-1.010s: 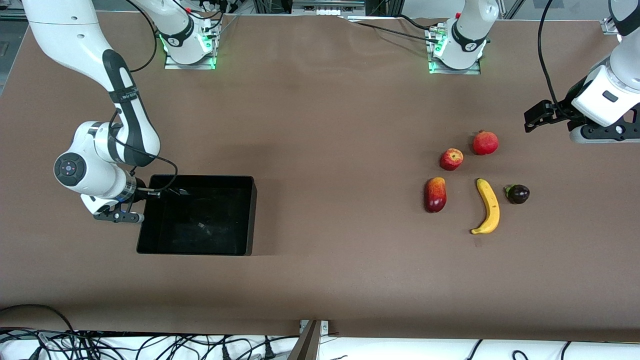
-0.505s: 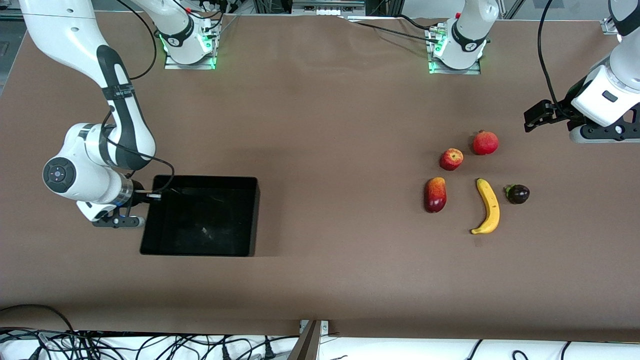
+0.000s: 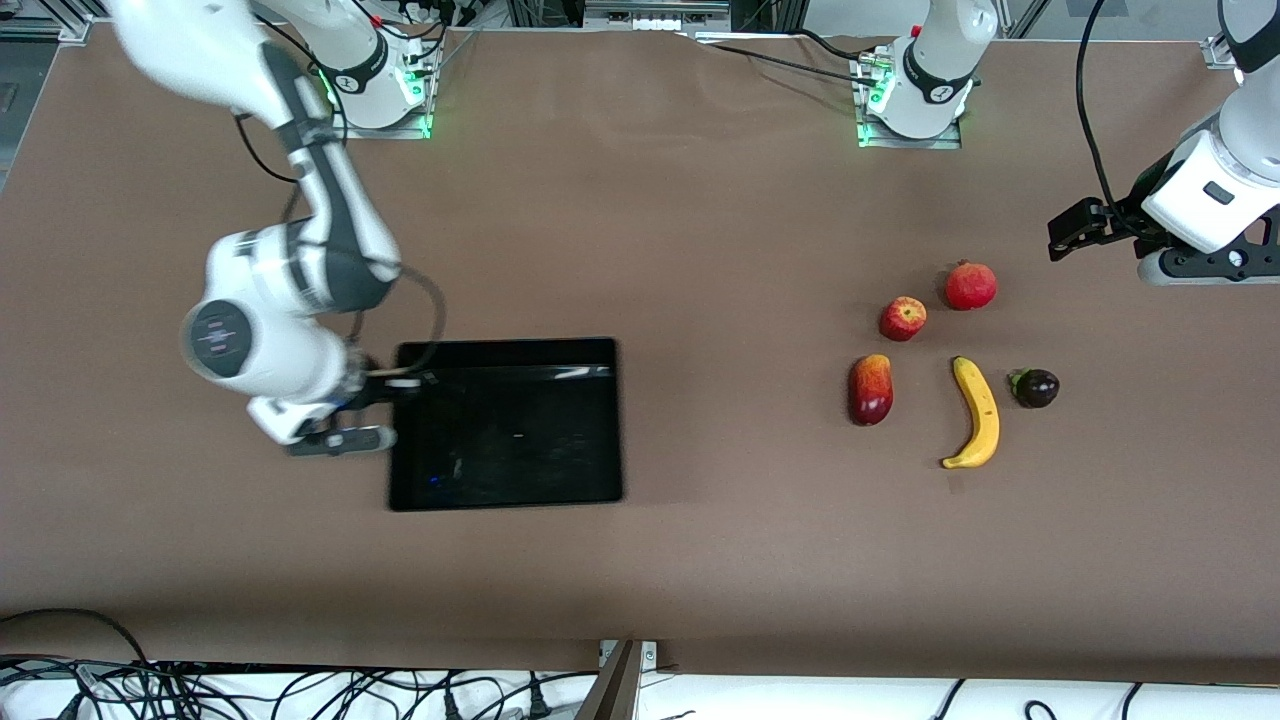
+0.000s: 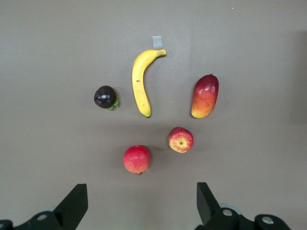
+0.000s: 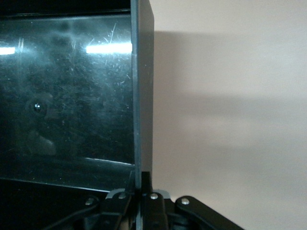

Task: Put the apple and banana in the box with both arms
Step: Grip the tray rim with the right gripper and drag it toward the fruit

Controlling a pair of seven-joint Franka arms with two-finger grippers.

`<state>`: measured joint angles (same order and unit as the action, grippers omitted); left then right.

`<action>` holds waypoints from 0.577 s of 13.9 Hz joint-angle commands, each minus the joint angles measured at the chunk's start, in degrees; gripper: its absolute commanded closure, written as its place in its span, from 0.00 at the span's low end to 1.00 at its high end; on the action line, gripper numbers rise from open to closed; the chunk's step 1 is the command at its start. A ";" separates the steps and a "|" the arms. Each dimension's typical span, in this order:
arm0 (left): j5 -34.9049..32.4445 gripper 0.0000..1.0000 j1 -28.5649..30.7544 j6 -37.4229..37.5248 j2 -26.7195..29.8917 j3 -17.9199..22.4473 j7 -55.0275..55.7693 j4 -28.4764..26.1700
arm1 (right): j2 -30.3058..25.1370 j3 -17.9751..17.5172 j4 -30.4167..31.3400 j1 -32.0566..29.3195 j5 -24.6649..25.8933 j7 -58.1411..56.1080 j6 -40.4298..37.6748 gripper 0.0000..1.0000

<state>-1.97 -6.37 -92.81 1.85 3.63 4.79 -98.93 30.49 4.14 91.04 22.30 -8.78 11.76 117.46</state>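
Nothing's packed yet. Nearest the front camera, the box sits empty toward the right arm's end, with the right gripper pinched shut on its side wall. The banana lies toward the left arm's end, the apple a bit farther from the camera, both untouched. The left gripper waits above the fruit, fingers spread wide. Both fruits still need moving.
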 commanded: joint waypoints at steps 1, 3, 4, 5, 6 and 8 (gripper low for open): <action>0.83 0.00 0.22 1.22 0.44 -0.11 -1.45 1.02 | 4.12 0.34 -4.81 8.09 -2.02 10.53 -0.57 1.00; 0.83 0.00 0.22 1.14 0.35 -0.03 -1.45 1.29 | 8.07 0.34 -9.54 12.75 -5.70 15.82 -0.04 1.00; 0.83 0.00 0.22 1.22 0.18 0.06 -1.45 1.29 | 9.48 0.34 -11.75 14.08 -7.29 17.93 0.31 1.00; 0.83 0.00 0.22 1.22 0.17 0.06 -1.45 1.29 | 10.54 0.34 -13.25 15.57 -8.52 19.69 0.75 1.00; 0.83 0.00 0.22 1.22 0.17 0.06 -1.45 1.37 | 11.08 0.34 -13.78 16.80 -9.32 20.92 1.80 1.00; 0.83 0.00 0.22 1.31 0.17 -0.03 -1.10 1.38 | 11.78 0.25 -13.79 19.09 -9.50 22.86 4.96 1.00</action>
<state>-1.97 -6.36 -92.81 1.86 3.61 4.79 -98.67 41.12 3.87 79.98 39.96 -16.44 32.84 120.92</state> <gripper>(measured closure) 0.000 0.947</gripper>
